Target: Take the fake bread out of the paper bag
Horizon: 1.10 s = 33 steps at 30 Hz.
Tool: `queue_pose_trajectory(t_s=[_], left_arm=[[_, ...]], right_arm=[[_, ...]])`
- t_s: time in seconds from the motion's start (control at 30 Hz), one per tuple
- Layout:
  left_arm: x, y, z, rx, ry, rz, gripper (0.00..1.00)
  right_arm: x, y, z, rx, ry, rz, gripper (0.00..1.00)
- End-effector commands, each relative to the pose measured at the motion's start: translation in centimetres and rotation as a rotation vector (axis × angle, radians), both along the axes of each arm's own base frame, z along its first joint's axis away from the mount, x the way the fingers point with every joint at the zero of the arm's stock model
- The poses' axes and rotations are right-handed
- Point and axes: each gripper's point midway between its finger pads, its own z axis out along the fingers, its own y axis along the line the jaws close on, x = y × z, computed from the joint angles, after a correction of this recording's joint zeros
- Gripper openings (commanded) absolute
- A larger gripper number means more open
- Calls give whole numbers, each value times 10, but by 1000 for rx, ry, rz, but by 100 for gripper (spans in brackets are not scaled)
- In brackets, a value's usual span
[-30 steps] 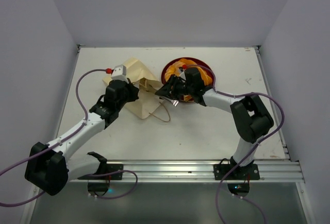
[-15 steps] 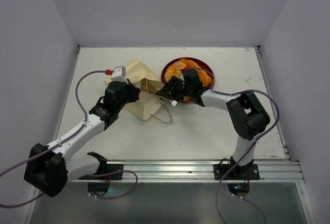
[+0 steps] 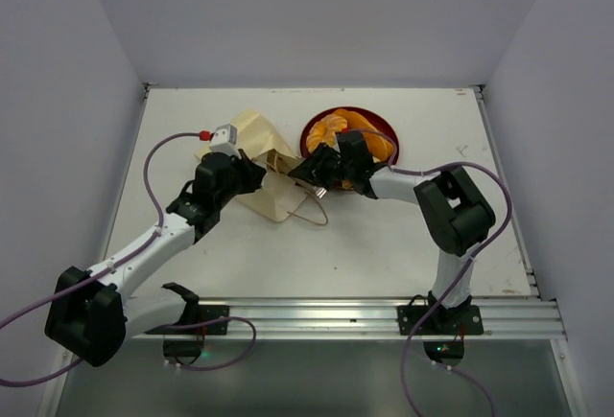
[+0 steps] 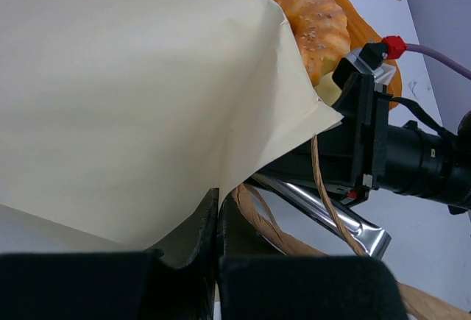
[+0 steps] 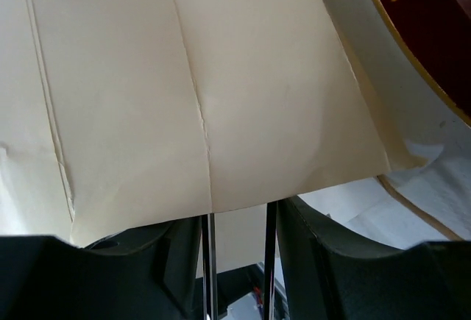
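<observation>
The paper bag point(image 3: 257, 139) was held partly raised over the desk point(image 3: 384, 235), left of centre, with its mouth turned toward 4 o'clock. Its brown cord handles point(image 3: 309, 214) trailed onto the desk at the bag's 5 o'clock. The left gripper point(image 3: 251, 175) came in from 7 o'clock and was closed on the bag's near edge. In the left wrist view its two fingers met with the cream sheet pinched between them. The right gripper point(image 3: 309, 170) reached in from 3 o'clock to the bag's mouth. In its own wrist view the fingers stood apart, and the paper's lower edge lay across the gap, not clamped. A thin shiny blade on that gripper ran beneath the bag's corner beside the handles. The bread point(image 3: 331, 129) sat outside the bag on a red plate point(image 3: 357, 109) at the bag's 3 o'clock, just beyond the right gripper. Orange pieces and a brown-speckled one showed there. I could not tell whether anything was inside the bag.
</observation>
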Motion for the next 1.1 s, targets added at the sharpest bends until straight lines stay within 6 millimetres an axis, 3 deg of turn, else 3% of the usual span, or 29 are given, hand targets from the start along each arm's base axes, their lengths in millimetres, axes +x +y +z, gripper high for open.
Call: queue_pose_trajectory(t_s=[0.0, 0.2, 0.37, 0.57, 0.7, 0.8, 0.93, 1.07], left_arm=[[1, -10, 16, -69, -41, -33, 0], [-4, -15, 19, -88, -40, -69, 0], [-9, -15, 21, -96, -46, -77, 0], [-9, -6, 15, -51, -42, -47, 0], [2, 11, 13, 22, -58, 34, 0], [11, 20, 9, 79, -60, 61, 0], [22, 28, 9, 125, -74, 87, 0], [31, 32, 13, 143, -90, 109, 0]], right_arm=[[19, 10, 18, 36, -63, -34, 46], [24, 10, 13, 32, -65, -47, 39], [26, 15, 15, 60, -68, -40, 24], [21, 14, 25, 85, -89, -17, 8], [15, 5, 38, 105, -114, 15, 0], [6, -3, 47, 121, -127, 63, 0], [-17, -18, 44, 90, -118, 146, 0], [-32, -31, 61, 107, -142, 195, 0]])
